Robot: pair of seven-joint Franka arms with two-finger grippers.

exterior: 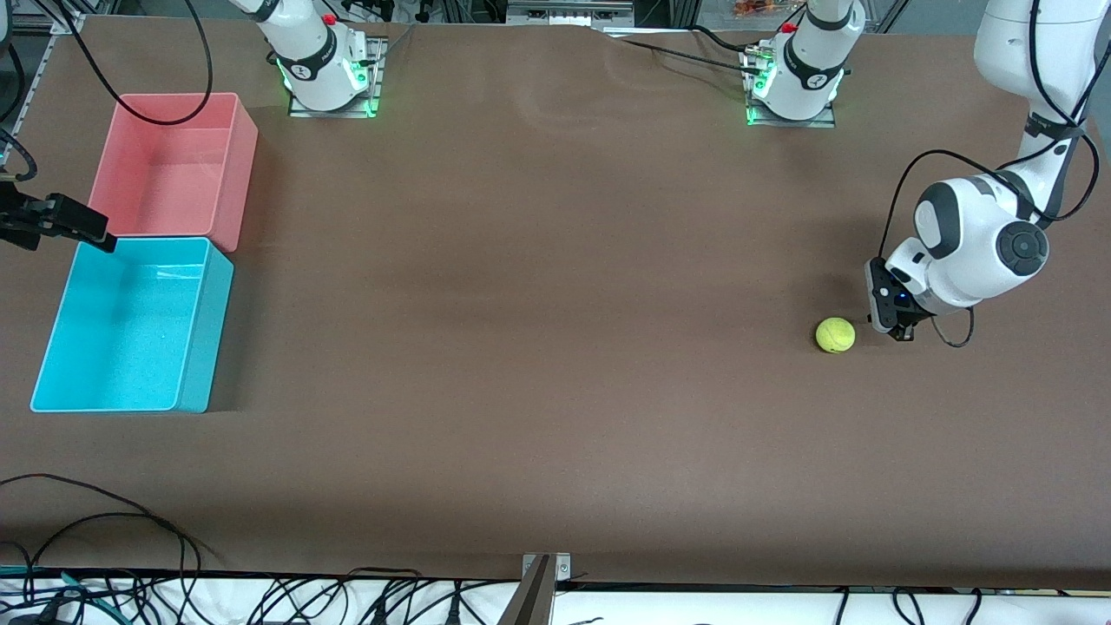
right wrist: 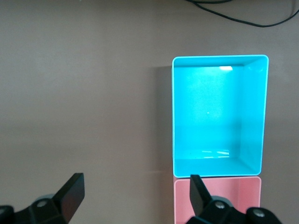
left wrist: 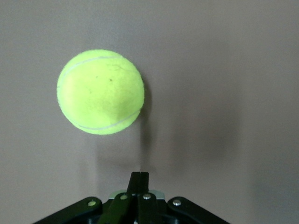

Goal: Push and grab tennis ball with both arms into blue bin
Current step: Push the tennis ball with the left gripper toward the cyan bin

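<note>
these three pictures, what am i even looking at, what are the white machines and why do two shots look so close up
You are seeing one moment from three cameras. The wide picture looks down on a brown table from across it, facing two white robot arms bolted along its top edge.

The two close shots come from cameras on the arms' wrists, so each shows that arm's own black gripper at the bottom edge.

The left gripper is low at the table with its fingers shut, right beside a tennis ball but not holding it. Its wrist view shows the ball just ahead of the closed fingertips.

The right gripper is open and empty, up over the meeting edge of a blue bin and a pink bin. Both bins stand side by side at the right arm's end of the table, with nothing in them.
</note>
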